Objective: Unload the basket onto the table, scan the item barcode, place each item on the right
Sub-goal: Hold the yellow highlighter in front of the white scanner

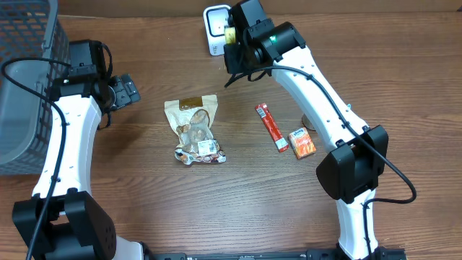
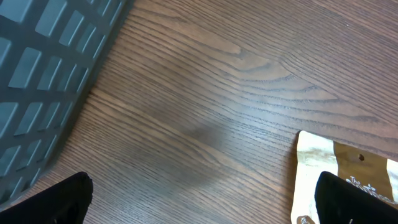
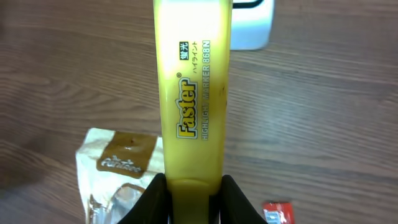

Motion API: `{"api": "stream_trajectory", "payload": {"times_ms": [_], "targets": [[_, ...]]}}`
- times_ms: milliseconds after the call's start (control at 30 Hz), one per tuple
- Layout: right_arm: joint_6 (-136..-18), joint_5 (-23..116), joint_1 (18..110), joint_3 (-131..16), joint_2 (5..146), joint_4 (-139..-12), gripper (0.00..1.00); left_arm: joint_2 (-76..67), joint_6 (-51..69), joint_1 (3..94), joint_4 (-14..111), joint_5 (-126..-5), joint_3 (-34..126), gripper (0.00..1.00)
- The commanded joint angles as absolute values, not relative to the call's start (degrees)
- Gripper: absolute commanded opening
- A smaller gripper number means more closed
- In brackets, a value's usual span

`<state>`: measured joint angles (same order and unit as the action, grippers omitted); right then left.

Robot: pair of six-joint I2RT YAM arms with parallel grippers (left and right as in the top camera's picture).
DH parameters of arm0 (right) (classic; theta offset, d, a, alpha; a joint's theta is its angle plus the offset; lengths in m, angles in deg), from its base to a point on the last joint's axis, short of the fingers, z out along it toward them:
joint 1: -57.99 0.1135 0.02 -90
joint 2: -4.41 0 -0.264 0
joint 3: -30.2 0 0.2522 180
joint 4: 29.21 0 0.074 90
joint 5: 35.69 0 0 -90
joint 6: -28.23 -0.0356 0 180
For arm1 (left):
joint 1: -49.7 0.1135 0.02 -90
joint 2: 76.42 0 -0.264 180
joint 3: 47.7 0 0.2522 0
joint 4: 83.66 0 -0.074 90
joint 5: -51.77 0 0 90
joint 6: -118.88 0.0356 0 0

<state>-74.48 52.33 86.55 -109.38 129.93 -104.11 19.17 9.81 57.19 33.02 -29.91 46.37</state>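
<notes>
My right gripper (image 1: 232, 45) is shut on a yellow highlighter marker (image 1: 229, 33), held in the air at the back of the table right beside the white barcode scanner (image 1: 214, 29). In the right wrist view the marker (image 3: 193, 93) runs up from between my black fingers (image 3: 152, 199), its printed "Faster" label facing the camera and its far end near the scanner (image 3: 252, 28). No barcode shows on it. My left gripper (image 1: 130, 90) stands wide open well above bare wood (image 2: 202, 199), with nothing between its fingers (image 2: 62, 199).
A beige snack bag (image 1: 195, 130) lies mid-table, just right of the left gripper. A red stick packet (image 1: 271, 128) and a small orange box (image 1: 302, 142) lie to the right under the right arm. A grey mesh basket (image 1: 25, 79) fills the left edge.
</notes>
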Motion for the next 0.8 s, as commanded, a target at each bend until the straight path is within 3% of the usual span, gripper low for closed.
{"api": "stream_trajectory", "payload": {"times_ms": [0,500,767], "targets": [[-72.84,48.59,85.22,-110.61,128.29,-103.54,0.09,18.39,10.9,56.79,33.11,-30.35,47.18,1.0],[-71.23,48.48,82.79,-110.93,129.8,-82.67,0.08,18.39,10.9,56.79,33.11,-30.37,47.18,1.0],[-69.22,53.66,83.1,-110.91,137.51,-75.02,0.05,18.39,10.9,56.79,33.11,-30.37,47.18,1.0]]}}
